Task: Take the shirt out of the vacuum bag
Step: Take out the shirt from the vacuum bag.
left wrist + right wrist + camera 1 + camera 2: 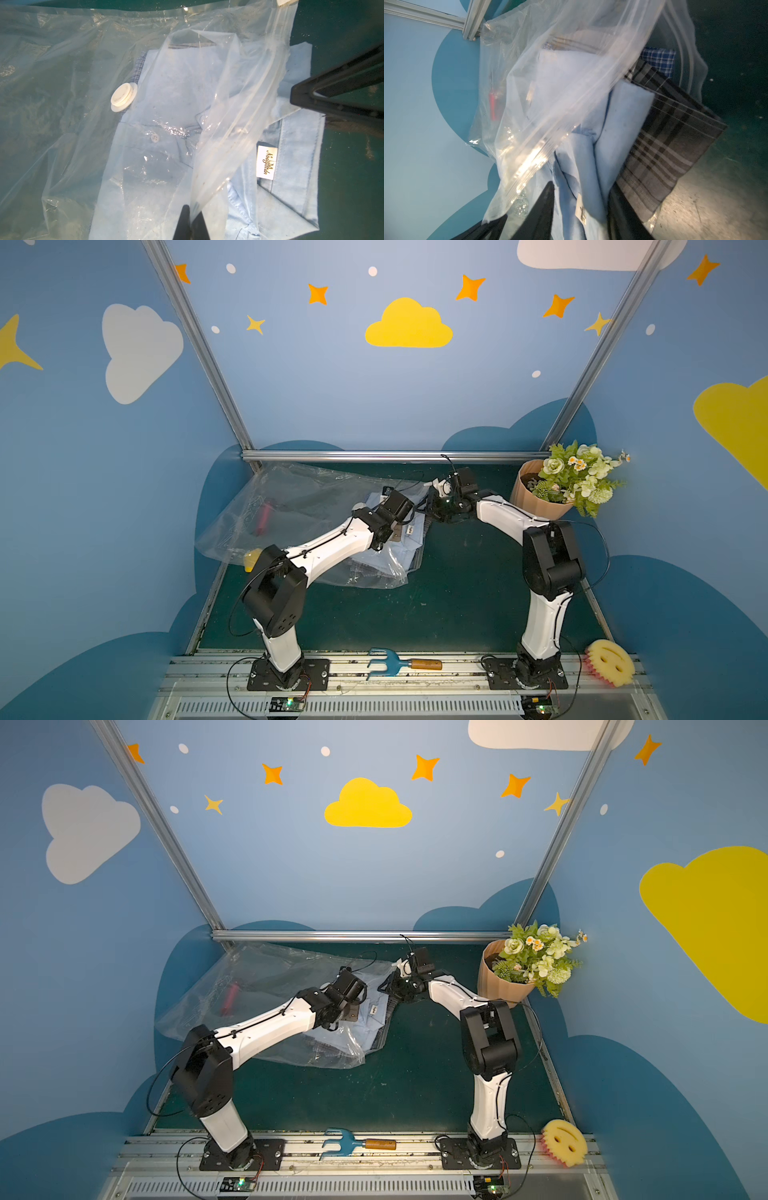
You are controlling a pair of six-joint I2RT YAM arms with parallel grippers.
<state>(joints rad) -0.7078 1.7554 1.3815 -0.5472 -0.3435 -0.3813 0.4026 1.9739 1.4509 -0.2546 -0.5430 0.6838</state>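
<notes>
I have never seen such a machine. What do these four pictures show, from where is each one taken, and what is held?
This is a robot with two arms, mounted at the near edge of a dark green table. Two pictures look down on the whole scene from above; the other two come from a camera on each wrist. On the table lie a clear vacuum bag with a round white valve, and a pot of flowers. A blue garden fork and a yellow smiley sponge lie by the arms' bases. A light blue shirt sticks partly out of the bag. The left arm has its jaws shut on the bag's zip edge. The right arm has its jaws apart, with the shirt's cloth between them.
</notes>
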